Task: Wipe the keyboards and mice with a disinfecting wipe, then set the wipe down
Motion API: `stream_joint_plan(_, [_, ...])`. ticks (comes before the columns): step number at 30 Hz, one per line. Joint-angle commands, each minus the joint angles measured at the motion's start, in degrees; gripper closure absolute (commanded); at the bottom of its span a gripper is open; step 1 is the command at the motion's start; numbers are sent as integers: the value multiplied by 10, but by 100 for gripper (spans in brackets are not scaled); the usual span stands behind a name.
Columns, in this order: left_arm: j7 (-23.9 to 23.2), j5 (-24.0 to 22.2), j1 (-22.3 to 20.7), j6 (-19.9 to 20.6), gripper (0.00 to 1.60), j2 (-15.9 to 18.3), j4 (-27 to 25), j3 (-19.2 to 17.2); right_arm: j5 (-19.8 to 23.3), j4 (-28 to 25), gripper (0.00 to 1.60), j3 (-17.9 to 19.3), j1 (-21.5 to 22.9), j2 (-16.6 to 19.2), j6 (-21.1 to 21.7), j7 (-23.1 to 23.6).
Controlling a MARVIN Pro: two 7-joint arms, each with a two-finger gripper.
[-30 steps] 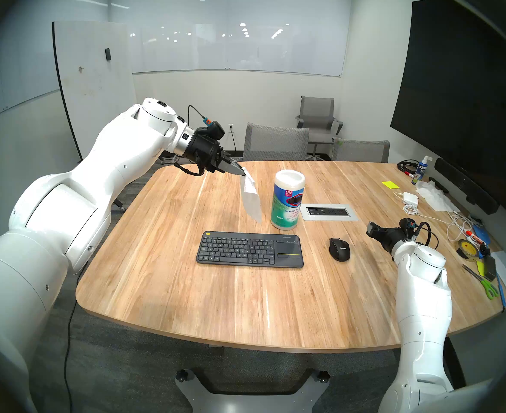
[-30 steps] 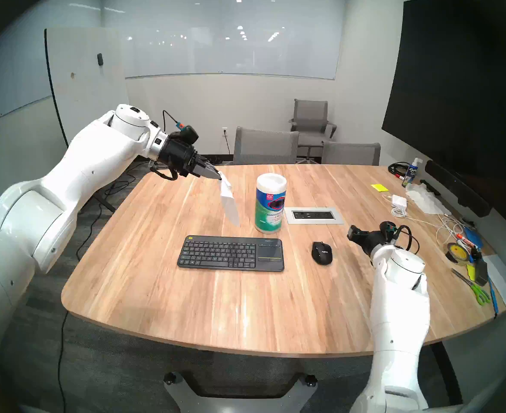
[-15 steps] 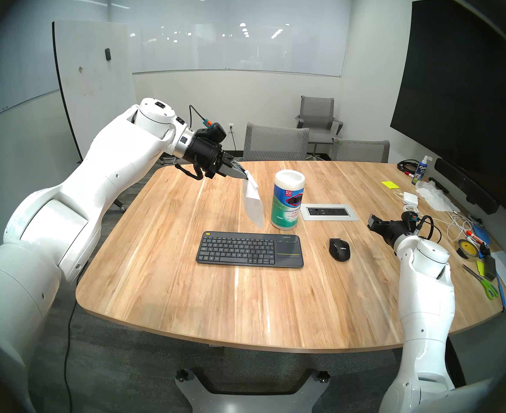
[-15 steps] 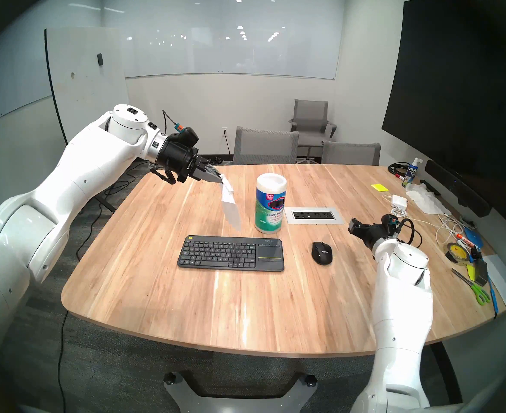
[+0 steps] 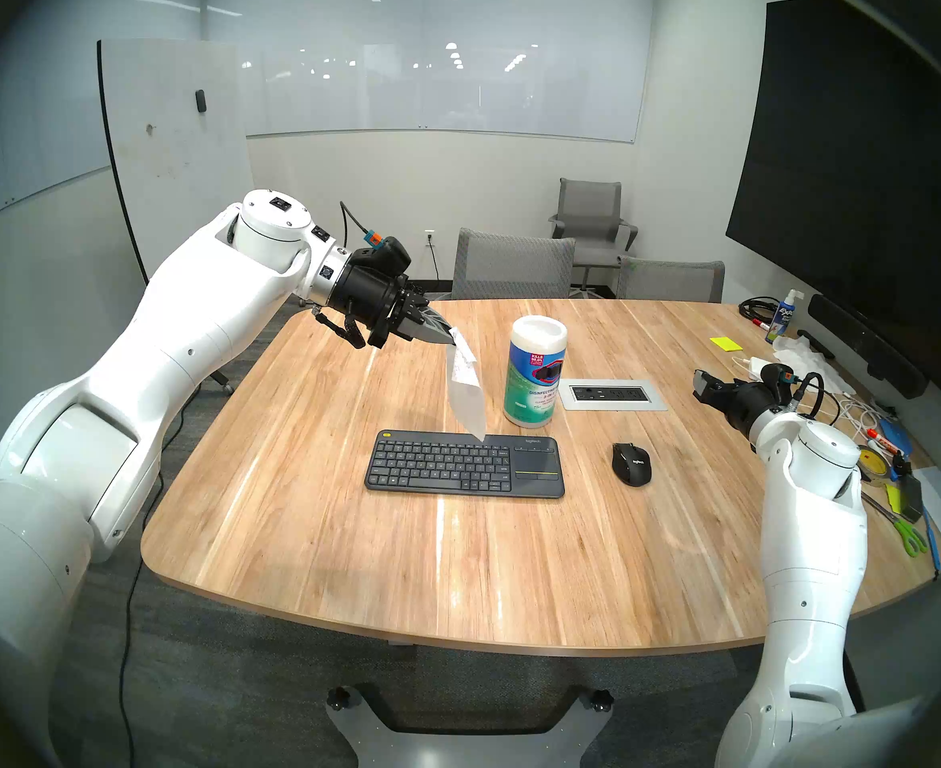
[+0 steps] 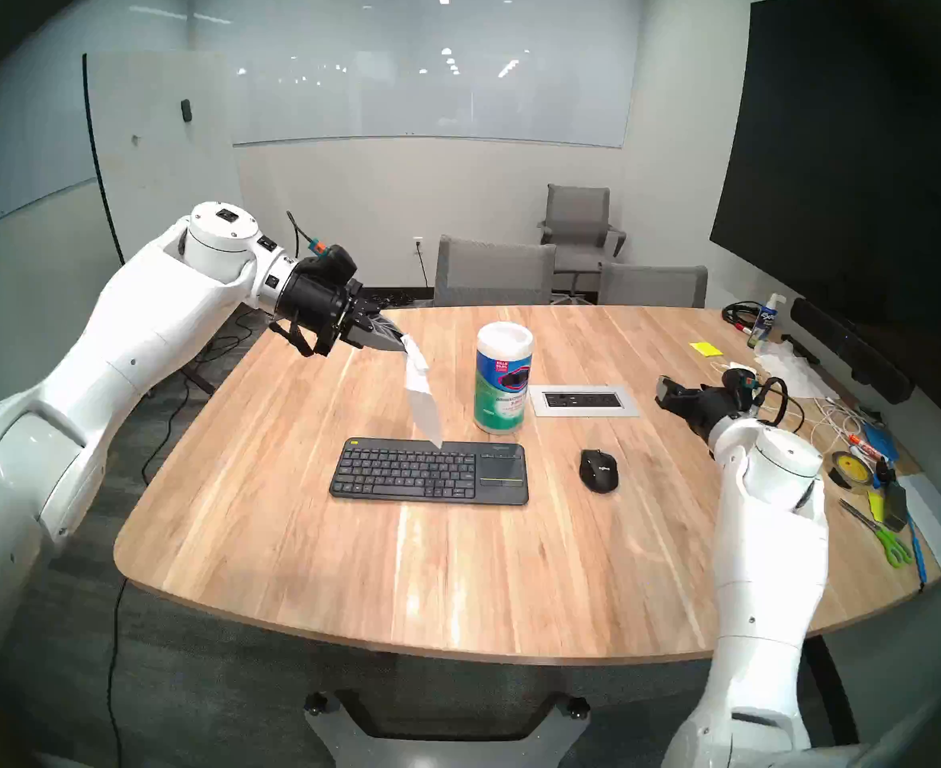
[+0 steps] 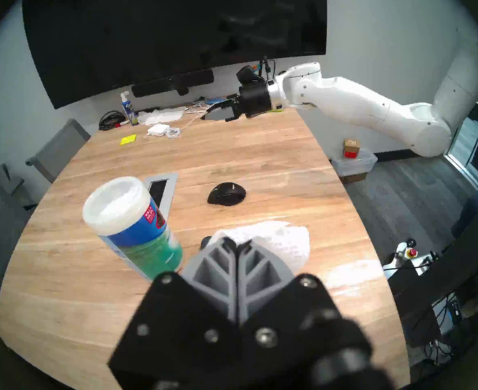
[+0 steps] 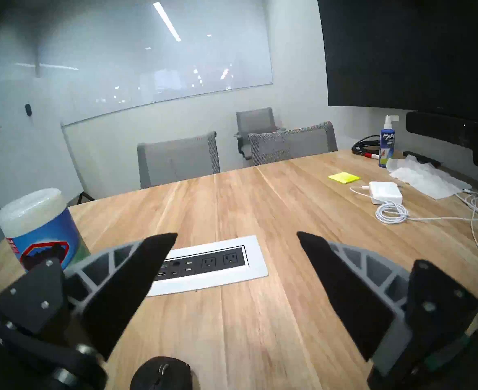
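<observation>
The disinfecting wipe [image 5: 465, 387] was judged light, limp and likely damp, best held by its top edge. It was seen hanging centre-frame from the clenched left gripper [image 5: 450, 336], its lower corner over, perhaps touching, the keyboard [image 5: 464, 464]. The mouse [image 5: 630, 463] was noted right of it; the right gripper [image 8: 236, 264] was spread wide, empty.

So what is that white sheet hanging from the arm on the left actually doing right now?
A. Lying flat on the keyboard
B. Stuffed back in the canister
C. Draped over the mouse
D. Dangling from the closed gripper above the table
D: the left gripper is shut on the top of the wipe, which hangs down beside the canister, its lower tip near the keyboard's back edge.
</observation>
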Motion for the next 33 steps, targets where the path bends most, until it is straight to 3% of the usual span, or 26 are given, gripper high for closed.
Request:
stream_joint_plan(1, [6, -17, 20, 8, 160, 29, -62, -23, 19, -39, 0, 6, 7, 31, 26, 46])
stream_joint_plan(18, [55, -40, 91, 44, 160, 77, -194, -67, 62, -67, 0, 24, -23, 90, 130, 199])
stream_joint_plan(33, [182, -63, 187, 108, 160, 119, -294, -138, 107, -58, 0, 18, -53, 165, 228, 351])
